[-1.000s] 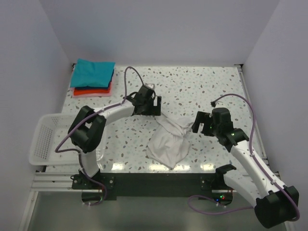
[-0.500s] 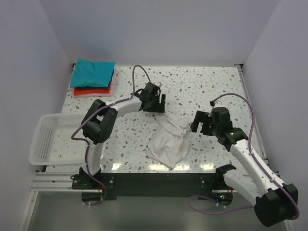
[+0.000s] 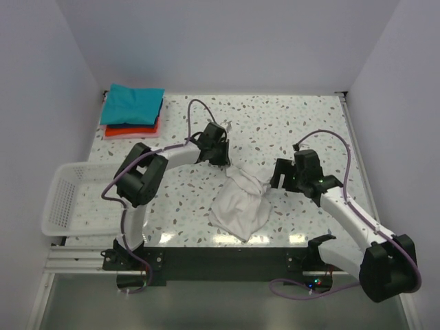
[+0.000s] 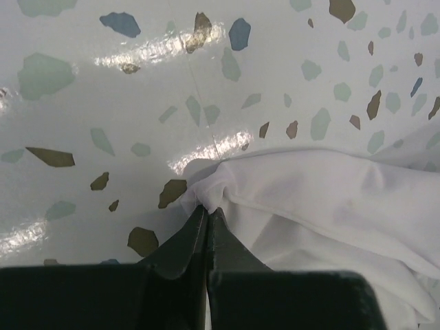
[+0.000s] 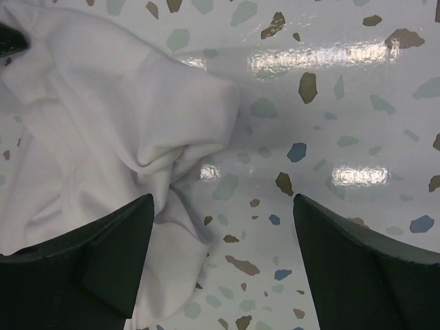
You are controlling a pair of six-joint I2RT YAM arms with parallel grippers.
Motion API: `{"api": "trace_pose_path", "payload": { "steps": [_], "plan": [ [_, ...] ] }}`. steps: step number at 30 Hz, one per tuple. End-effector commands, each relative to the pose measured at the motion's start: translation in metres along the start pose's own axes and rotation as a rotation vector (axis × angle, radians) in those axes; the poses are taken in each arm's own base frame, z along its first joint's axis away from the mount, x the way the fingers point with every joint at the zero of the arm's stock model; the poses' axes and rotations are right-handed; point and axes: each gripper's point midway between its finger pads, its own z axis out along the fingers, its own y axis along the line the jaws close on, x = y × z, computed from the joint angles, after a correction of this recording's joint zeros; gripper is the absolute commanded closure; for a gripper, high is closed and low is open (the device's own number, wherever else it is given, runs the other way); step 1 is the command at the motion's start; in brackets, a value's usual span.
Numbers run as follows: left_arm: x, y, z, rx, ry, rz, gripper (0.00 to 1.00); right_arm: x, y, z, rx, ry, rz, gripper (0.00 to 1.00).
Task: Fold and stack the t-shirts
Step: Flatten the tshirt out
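Observation:
A crumpled white t-shirt (image 3: 240,203) lies in a heap in the middle of the speckled table. My left gripper (image 3: 225,160) is shut on the shirt's far left corner; in the left wrist view the black fingertips (image 4: 206,212) pinch a fold of white cloth (image 4: 309,199). My right gripper (image 3: 275,180) stands open at the shirt's right edge. In the right wrist view its fingers (image 5: 117,240) are spread wide, the left one over the white t-shirt (image 5: 103,137), bare table between them. A folded teal t-shirt (image 3: 133,104) rests on a red-orange t-shirt (image 3: 130,130) at the far left corner.
A white mesh basket (image 3: 69,199) sits at the table's left near edge. Walls enclose the table on the left, back and right. The black mounting rail (image 3: 220,258) with both arm bases runs along the near edge.
My left gripper has moved right onto the shirt's far corner and closed on it. My right arm has shifted slightly left toward the shirt's right edge, its fingers still apart.

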Motion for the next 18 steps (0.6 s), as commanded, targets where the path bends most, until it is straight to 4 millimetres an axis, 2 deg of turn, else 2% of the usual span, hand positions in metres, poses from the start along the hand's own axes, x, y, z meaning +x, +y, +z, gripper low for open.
{"api": "trace_pose_path", "payload": {
  "steps": [1, 2, 10, 15, 18],
  "plan": [
    [-0.021, -0.014, -0.023, 0.038, -0.087, 0.003, 1.0, -0.024, -0.004, 0.006, 0.051, -0.059, -0.024, 0.15],
    [-0.021, -0.013, -0.025, 0.037, -0.09, 0.006, 1.0, -0.024, -0.008, 0.008, 0.069, -0.057, -0.022, 0.16],
    [-0.023, -0.013, -0.026, 0.029, -0.094, 0.012, 1.0, -0.032, 0.003, 0.032, 0.017, -0.04, 0.004, 0.27],
    [-0.026, -0.011, -0.024, 0.021, -0.1, 0.012, 1.0, -0.038, 0.01, 0.046, -0.01, -0.037, 0.013, 0.41],
    [-0.027, -0.011, -0.024, 0.02, -0.102, 0.016, 1.0, -0.036, 0.012, 0.056, -0.024, -0.012, 0.016, 0.58]
  ]
}}
